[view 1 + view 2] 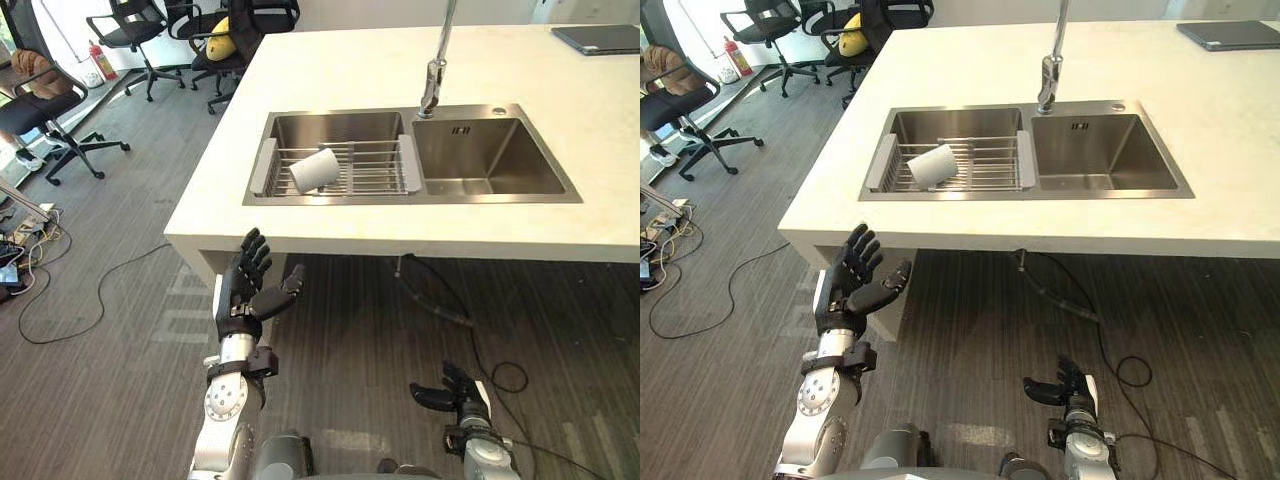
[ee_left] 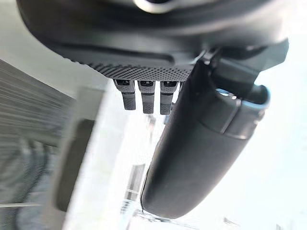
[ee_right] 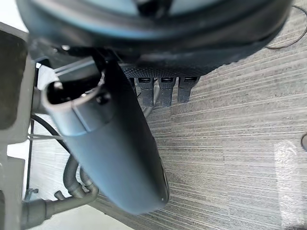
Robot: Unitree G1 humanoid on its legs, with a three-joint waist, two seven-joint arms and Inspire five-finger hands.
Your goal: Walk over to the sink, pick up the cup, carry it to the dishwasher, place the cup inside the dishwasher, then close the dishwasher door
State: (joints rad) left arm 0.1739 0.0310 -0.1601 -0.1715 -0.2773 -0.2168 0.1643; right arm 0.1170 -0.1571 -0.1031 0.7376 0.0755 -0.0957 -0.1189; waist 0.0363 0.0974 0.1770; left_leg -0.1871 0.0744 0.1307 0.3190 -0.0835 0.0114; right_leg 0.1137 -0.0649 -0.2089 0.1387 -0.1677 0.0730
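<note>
Through my head camera, the white cup lies on its side on the wire rack in the sink. My left hand is raised near the counter edge, spread and empty. My right hand hangs low. Each wrist camera shows straight fingers holding nothing.

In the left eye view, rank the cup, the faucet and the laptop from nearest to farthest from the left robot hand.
From the left robot hand, raised below the counter edge:
1. cup: on its side on the rack, left part of the sink.
2. faucet: behind the sink's middle.
3. laptop: counter's far right corner.
</note>
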